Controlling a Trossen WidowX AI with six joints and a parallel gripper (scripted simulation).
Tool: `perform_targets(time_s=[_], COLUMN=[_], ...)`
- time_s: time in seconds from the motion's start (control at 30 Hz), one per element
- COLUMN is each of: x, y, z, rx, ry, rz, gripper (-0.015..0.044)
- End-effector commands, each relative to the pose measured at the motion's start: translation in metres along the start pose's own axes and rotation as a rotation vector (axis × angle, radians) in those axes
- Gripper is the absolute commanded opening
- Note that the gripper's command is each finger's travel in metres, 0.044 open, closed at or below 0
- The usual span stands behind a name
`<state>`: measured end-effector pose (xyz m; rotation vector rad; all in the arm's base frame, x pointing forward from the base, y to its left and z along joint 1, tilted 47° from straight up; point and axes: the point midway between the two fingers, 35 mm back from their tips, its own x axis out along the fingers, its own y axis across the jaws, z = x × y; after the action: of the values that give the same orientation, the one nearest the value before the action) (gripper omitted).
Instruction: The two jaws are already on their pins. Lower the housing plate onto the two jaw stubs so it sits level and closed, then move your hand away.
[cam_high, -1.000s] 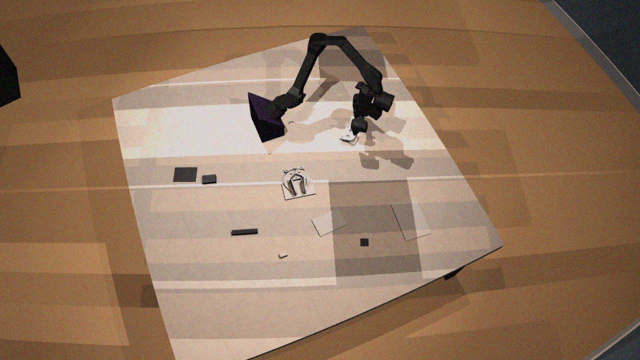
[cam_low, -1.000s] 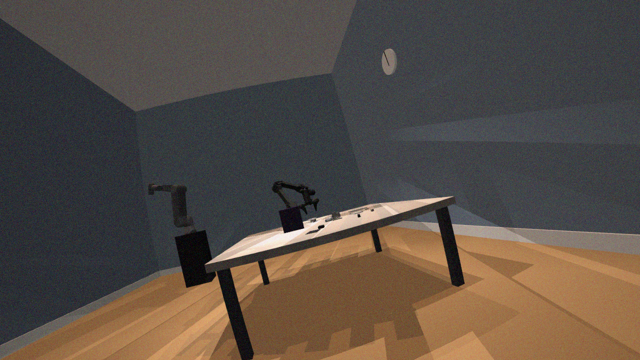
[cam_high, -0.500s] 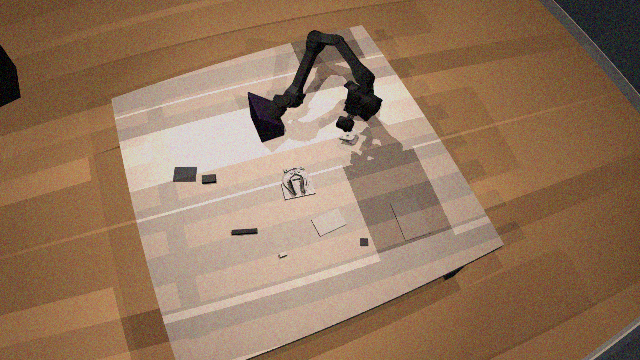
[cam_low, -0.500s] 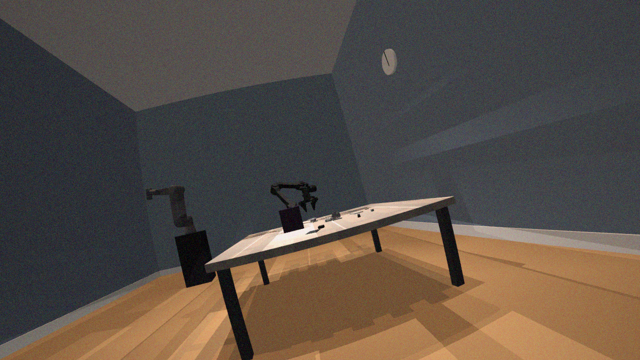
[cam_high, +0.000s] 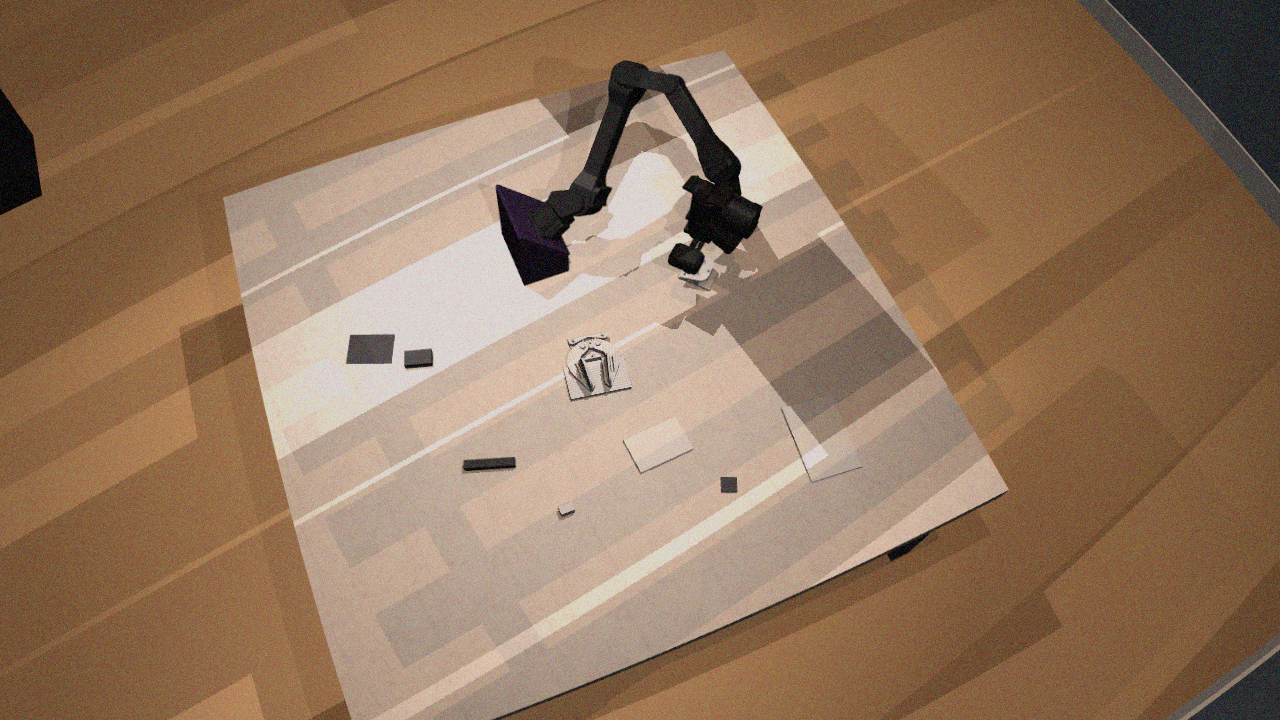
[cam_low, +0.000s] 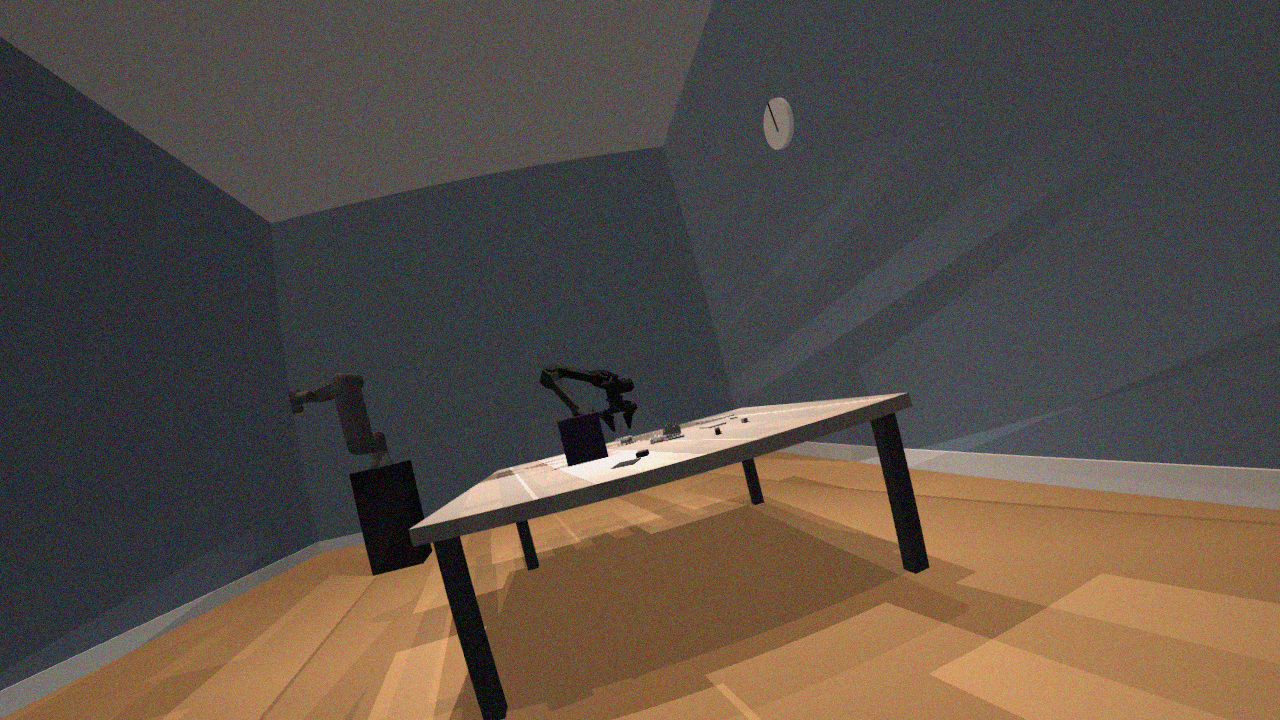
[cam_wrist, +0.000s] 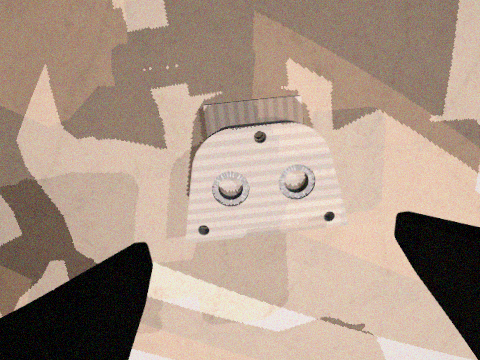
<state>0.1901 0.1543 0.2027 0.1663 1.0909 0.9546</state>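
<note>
2 ringed holes face upward in the housing plate (cam_high: 696, 278) (cam_wrist: 264, 212), which lies below the pincer (cam_high: 701, 254) (cam_low: 621, 426) (cam_wrist: 275, 240) and, in the wrist view, ahead of the line between its fingertips. The straight edge is nearest that line; the curved edge is farther out, with a ribbed support (cam_wrist: 255, 113) showing beyond it. The pincer stands almost fully open with 0 parts held.

Step in hand: approach and grasp.

1. Shift the pincer toward the curved edge until both fingers flank the plate. Closing from the present position risks missing it or catching only the straight edge.
2. Match the closing line to the plate's slight slant, then descend vertically. Keep both tips off the support.
3. Close evenly on the 2 opposite sides. Unequal contact is likely to turn the plate.
4. Lift straight up and check that it hangs level.

The base assembly (cam_high: 598, 388) (cam_low: 665, 438), with its 2 jaws, lies off to the side of the pincer, well apart. Align both holes over the stubs there before lowering; a tilted plate may bind.
</note>
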Motion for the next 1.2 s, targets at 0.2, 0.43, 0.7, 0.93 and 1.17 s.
perform_targets(time_s=[0.2, 0.43, 0.7, 0.93, 1.17], x=[0.010, 0.021, 0.026, 0.037, 0.048], y=[0.000, 0.000, 0.000, -0.001, 0.000], z=[0.001, 0.001, 0.001, 0.001, 0.001], rx=[0.004, 0.004, 0.004, 0.004, 0.004], ry=[-0.005, -0.006, -0.006, -0.005, -0.006], rz=[-0.003, -0.002, -0.002, -0.002, -0.001], gripper=[0.0440, 0.0440, 0.0440, 0.0440, 0.0440])
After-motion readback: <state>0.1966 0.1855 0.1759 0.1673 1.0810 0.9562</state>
